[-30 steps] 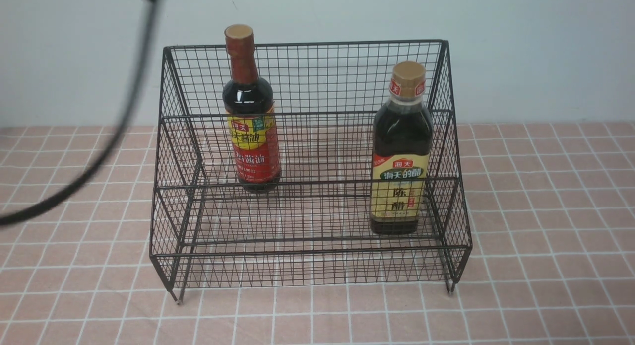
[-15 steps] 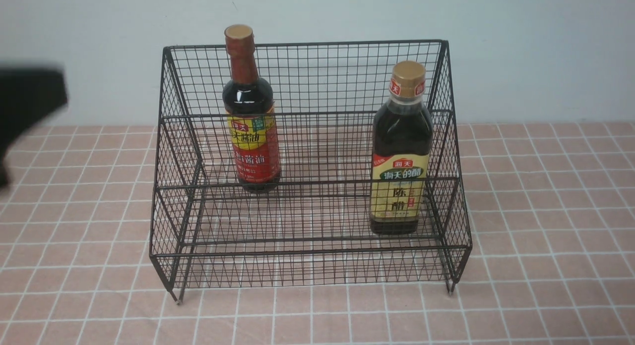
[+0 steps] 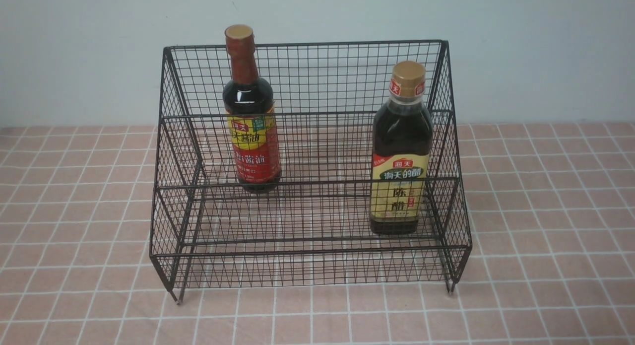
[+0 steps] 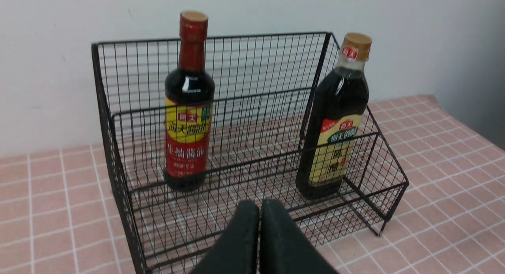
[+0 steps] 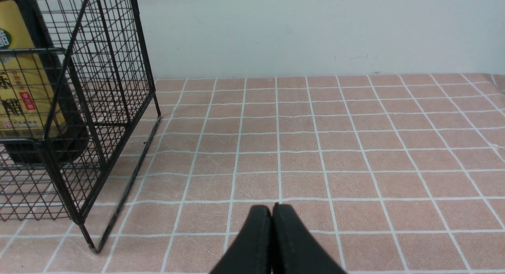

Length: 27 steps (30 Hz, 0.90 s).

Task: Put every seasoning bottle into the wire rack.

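Left claw [image 4: 259,211]: you see its two black fingers pressed flat together, gripping nothing, hanging in front of the wire rack [image 4: 244,120] and apart from it. Right claw [image 5: 272,215]: fingers likewise pressed together, empty, poised over bare tabletop [image 5: 355,148] off the rack's right end. Neither claw appears in your front view.

Wire rack [image 3: 307,226]: black mesh, two stepped shelves, tall back, small feet, standing on the pink-tiled tabletop [image 3: 545,211] against a pale wall [image 3: 521,47].

Slim bottle [image 3: 249,111]: dark liquid, long reddish neck, red-and-yellow label. You find it upright on the upper rear shelf, left of centre, its cap rising above the rack's back edge.

Broad bottle [image 3: 402,151]: dark liquid, gold cap, beige label. You find it upright on the lower front shelf, close to the right side wall. From the right wrist, only its lower label and base [image 5: 23,88] show through the mesh.

The two bottles stand well apart, both inside the rack.
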Tool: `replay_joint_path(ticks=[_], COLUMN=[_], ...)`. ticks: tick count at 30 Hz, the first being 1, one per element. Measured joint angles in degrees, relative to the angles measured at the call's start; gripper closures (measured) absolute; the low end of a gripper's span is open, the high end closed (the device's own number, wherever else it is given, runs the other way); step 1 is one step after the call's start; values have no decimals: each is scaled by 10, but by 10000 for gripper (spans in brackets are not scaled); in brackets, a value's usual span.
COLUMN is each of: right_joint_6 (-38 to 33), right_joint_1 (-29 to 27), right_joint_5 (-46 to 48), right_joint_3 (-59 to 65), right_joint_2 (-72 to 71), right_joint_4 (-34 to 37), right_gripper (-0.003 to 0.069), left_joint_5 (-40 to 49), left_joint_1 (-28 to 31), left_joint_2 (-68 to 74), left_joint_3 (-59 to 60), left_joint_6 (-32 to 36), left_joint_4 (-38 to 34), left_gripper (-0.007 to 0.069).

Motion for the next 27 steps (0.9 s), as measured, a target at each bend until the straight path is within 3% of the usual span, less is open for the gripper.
replay_joint_path(ticks=[7, 17, 27], right_joint_6=[0, 0, 0], right_joint_1=[0, 0, 0], right_joint_5=[0, 1, 1], right_joint_3=[0, 0, 0], right_joint_2=[0, 0, 0], right_joint_4=[0, 1, 1], right_gripper=[673, 673, 673], left_joint_5=[-62, -225, -181], left_joint_1=[20, 141, 147], left_joint_2=[-58, -126, -126], left_joint_3=[86, 367, 394], left_joint_6=[3, 5, 5], left_joint_4=[83, 98, 98], left_gripper=[631, 631, 631])
